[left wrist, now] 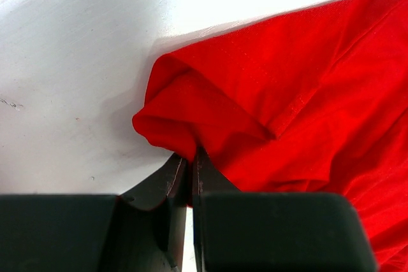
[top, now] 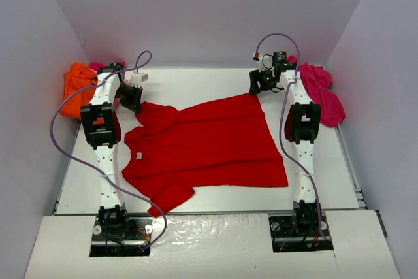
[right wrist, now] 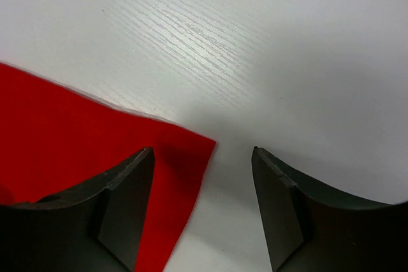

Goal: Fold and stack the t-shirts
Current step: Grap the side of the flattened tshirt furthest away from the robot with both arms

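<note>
The red t-shirt (top: 209,148) lies spread out in the middle of the white table (top: 196,80), between my two arms. Its neck points to the left side and its bottom hem to the right side. A small white label (top: 138,155) shows at the neck. The near sleeve is a little crumpled close to the front edge of the table.

My left hand (left wrist: 189,165) is fully closed, and it pinches a fold of the far sleeve of the red t-shirt between the tips of its jaws. In the left wrist view the cloth bunches into a small rounded fold just in front of the tips. The rest of the sleeve goes away to the right, lying on the table.

My right hand (right wrist: 203,154) is about half open and holds nothing. It is low over the far right corner of the red t-shirt. In the right wrist view the pointed corner of the hem lies flat on the table, partly under one jaw, and its tip ends in the gap between the jaws. The other jaw is over bare table.

The orange t-shirt (top: 78,86) is in a heap at the far left corner of the table, with a bit of pink cloth (top: 96,66) just behind it. A magenta t-shirt (top: 323,93) is in a heap at the far right side, near the right hand.
</note>
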`<control>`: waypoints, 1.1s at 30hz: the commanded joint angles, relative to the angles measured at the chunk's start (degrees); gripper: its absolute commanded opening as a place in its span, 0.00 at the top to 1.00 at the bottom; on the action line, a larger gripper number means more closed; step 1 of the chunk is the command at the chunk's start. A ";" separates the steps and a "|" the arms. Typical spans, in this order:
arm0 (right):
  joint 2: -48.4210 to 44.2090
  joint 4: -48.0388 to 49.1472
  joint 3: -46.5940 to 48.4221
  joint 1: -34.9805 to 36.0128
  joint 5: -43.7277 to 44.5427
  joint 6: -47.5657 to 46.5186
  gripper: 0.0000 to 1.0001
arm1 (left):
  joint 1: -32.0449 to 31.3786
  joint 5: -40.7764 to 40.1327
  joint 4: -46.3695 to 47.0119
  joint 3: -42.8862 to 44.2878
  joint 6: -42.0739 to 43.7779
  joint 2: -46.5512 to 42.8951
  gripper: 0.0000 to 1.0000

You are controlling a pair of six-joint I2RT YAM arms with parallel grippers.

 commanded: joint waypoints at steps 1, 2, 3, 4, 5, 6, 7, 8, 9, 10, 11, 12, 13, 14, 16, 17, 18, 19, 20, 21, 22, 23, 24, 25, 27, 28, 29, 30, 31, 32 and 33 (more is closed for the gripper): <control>1.35 -9.12 -3.28 1.52 0.14 -4.45 0.40 | -1.36 -2.33 -2.35 0.27 0.78 -0.65 1.00; 1.43 -9.80 -3.32 1.82 0.06 -5.14 0.40 | -1.51 -2.35 -2.41 0.41 0.77 -0.59 1.00; 1.45 -10.78 -3.26 2.20 -0.02 -6.16 0.41 | -1.63 -2.35 -2.38 0.50 0.77 -0.56 1.00; 1.45 -11.93 -3.17 2.65 -0.02 -7.35 0.41 | -1.72 -2.35 -2.33 0.59 0.77 -0.52 1.00; 1.45 -12.77 -3.20 3.02 0.16 -8.13 0.41 | -1.69 -2.35 -2.38 0.68 0.77 -0.50 1.00; 1.45 -13.28 -3.29 3.36 0.41 -8.56 0.41 | -1.72 -2.35 -2.41 0.70 0.77 -0.50 1.00; 1.45 -13.83 -3.65 3.88 0.50 -8.80 0.43 | -1.75 -2.29 -2.41 0.70 0.77 -0.50 1.00; 1.49 -14.34 -4.24 4.33 0.50 -9.19 0.46 | -1.75 -2.23 -2.41 0.64 0.80 -0.50 1.00; 1.54 -14.80 -4.85 4.69 0.50 -9.70 0.49 | -1.75 -2.18 -2.41 0.54 0.85 -0.50 1.00; 1.54 -15.33 -5.39 5.29 0.26 -9.99 0.52 | -1.75 -2.17 -2.33 0.53 0.85 -0.50 1.00; 1.62 -16.02 -5.75 5.66 0.24 -10.41 0.54 | -1.83 -2.17 -2.32 0.53 0.85 -0.50 1.00; 1.71 -16.39 -5.94 6.00 0.48 -10.92 0.54 | -1.84 -2.17 -2.32 0.45 0.93 -0.50 1.00; 1.77 -17.09 -6.29 6.37 0.50 -11.91 0.55 | -1.84 -2.06 -2.38 0.50 0.94 -0.50 1.00; 1.83 -17.63 -6.64 6.72 0.60 -12.55 0.57 | -1.84 -2.00 -2.38 0.50 0.99 -0.48 1.00; 1.97 -18.21 -7.09 7.41 1.21 -13.06 0.64 | -1.84 -1.96 -2.32 0.48 1.08 -0.42 1.00; 2.09 -18.37 -7.09 7.72 1.66 -13.33 0.69 | -1.83 -1.91 -2.32 0.53 1.04 -0.41 1.00; 2.18 -18.47 -7.04 7.81 1.81 -13.29 0.73 | -1.78 -1.91 -2.32 0.53 1.09 -0.36 1.00; 2.30 -18.50 -6.87 7.87 2.01 -13.26 0.79 | -1.76 -1.98 -2.28 0.50 1.13 -0.39 1.00; 2.50 -18.41 -6.38 7.82 2.35 -13.26 0.89 | -1.81 -2.22 -2.13 0.40 1.18 -0.58 1.00; 2.71 -18.36 -5.89 7.75 2.86 -13.30 0.96 | -1.81 -2.55 -1.61 0.24 1.16 -0.84 1.00; 2.94 -18.36 -5.38 7.66 3.55 -13.40 0.99 | -1.77 -2.96 -0.69 0.01 1.07 -1.16 1.00; 3.00 -17.99 -5.05 7.50 4.17 -13.12 1.00 | -1.75 -3.69 0.99 -0.76 0.20 -1.82 1.00; 2.95 -17.37 -4.83 7.29 4.75 -12.61 1.00 | -1.75 -4.62 3.16 -1.90 -1.19 -2.70 1.00; 2.73 -16.66 -4.63 7.05 5.27 -11.91 1.00 | -1.78 -5.18 4.24 -2.23 -1.65 -3.43 1.00; 2.12 -15.19 -4.37 6.74 5.95 -10.68 1.00 | -1.84 -5.98 5.49 -2.55 -2.13 -4.43 1.00; 1.24 -13.20 -4.99 6.71 7.12 -9.82 1.00 | -1.86 -6.46 5.45 -1.48 -2.51 -4.38 1.00; 0.13 -10.63 -5.90 6.67 8.87 -8.75 1.00 | -1.90 -7.10 5.37 0.10 -3.06 -4.26 1.00; -1.16 -8.49 -6.70 6.70 10.45 -7.71 1.00 | -1.90 -7.86 5.52 1.37 -3.59 -4.24 1.00; -2.66 -6.85 -7.38 6.78 11.86 -6.71 1.00 | -1.86 -8.77 5.92 2.28 -4.09 -4.33 1.00; -4.23 -4.89 -8.14 6.98 13.86 -6.08 1.00 | -1.84 -9.39 6.23 3.74 -4.56 -4.33 1.00; -5.59 -3.07 -8.75 7.20 15.77 -5.62 1.00 | -1.78 -9.72 6.30 5.81 -4.93 -4.23 1.00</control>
